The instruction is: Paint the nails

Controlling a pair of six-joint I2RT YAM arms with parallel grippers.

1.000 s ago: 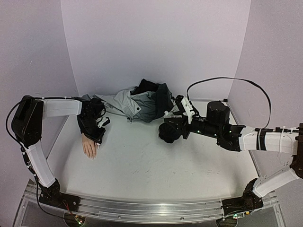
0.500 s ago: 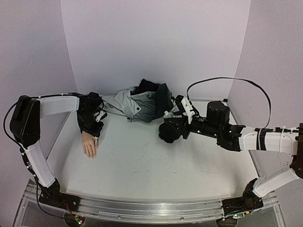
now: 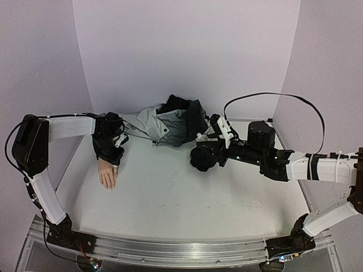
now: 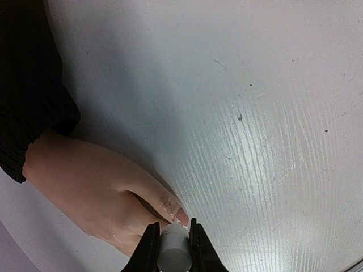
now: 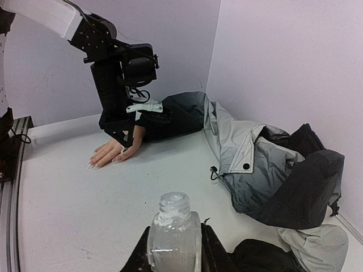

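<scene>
The left arm bends down at far left, its left gripper (image 4: 173, 229) pinching a white cylinder (image 4: 173, 256) just over the mannequin hand (image 3: 107, 174). Of the nails (image 4: 182, 216), only the thumb's shows clearly. The right arm stretches in low, its right gripper (image 5: 174, 245) clamped on a clear glass bottle (image 5: 173, 225) whose base is cut off.

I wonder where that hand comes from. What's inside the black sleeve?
The pale mannequin hand pokes out of the black sleeve, wrist tucked in. Anything deeper is covered by fabric and cannot be seen.
</scene>
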